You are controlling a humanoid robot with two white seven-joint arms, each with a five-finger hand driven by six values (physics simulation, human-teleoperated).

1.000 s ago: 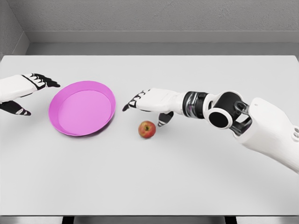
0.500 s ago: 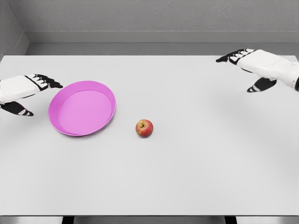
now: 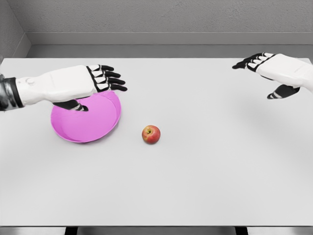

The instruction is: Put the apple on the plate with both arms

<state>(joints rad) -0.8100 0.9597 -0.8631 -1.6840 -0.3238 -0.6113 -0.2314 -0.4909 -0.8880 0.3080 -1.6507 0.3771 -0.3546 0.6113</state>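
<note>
The apple (image 3: pixel 151 134) looks light, round, likely slippery – grasp it around the sides; both hands – left (image 3: pixel 100 80), right (image 3: pixel 266 66) – are wide, empty.

A white table (image 3: pixel 205 186) is filling the view, grey walls (image 3: pixel 161 17) closing in at twelve and nine o'clock.
</note>
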